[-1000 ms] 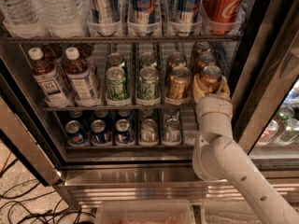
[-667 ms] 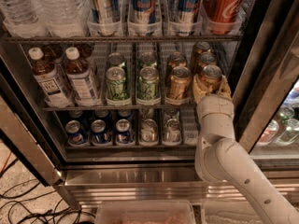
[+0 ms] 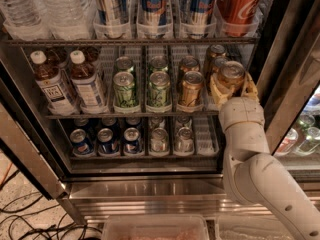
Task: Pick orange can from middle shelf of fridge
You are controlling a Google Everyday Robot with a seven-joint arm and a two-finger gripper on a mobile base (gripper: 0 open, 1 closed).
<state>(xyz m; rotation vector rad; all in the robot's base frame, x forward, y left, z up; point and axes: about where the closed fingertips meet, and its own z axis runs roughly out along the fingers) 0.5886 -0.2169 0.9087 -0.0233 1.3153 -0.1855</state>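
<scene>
Fridge (image 3: 150, 191) interior, racks full. Orange can (image 3: 231, 74) held lifted at far right, front of middle shelf (image 3: 75, 115), w/ tool (image 3: 232, 86) clamped round it. Best: keep it lifted, pull straight back, no tilt, clear of neighbour can (image 3: 191, 88) & door frame (image 3: 280, 59).

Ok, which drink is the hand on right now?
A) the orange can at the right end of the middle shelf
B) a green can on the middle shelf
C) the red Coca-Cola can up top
A: the hand hugs both sides of the orange can at the right end of the middle shelf.
</scene>
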